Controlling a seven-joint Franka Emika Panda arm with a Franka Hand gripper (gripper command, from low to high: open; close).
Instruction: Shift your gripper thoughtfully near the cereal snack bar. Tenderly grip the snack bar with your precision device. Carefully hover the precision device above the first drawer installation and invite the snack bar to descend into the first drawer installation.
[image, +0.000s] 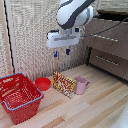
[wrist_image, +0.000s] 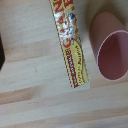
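A: Where's the gripper (image: 61, 51)?

B: Hanging in the air at the end of the bulky white arm, fingers (image: 55, 53) pointing straight down. They stand apart with nothing between them, so it's released and empty.

A: And the cereal snack bar (image: 64, 83)?

B: Below it on the wooden table (image: 95, 107), propped on edge, touching or just beside the pink mug (image: 81, 85) on the exterior view's right. The wrist view looks down on the pack's thin top edge (wrist_image: 70, 44), with the mug's mouth (wrist_image: 111, 54) alongside.

A: So which step?

B: I'd judge the approach; no grasp yet. The next move calls for a straight descent, the fingers straddling that narrow edge without knocking the mug.

A: Anything else nearby?

B: A red bowl (image: 43, 83) just left of the pack, and a red basket (image: 19, 96) further left and nearer. The first drawer installation (image: 107, 36) sits high on the right, apparently open; it looks as if it needs no opening before anything can drop in.
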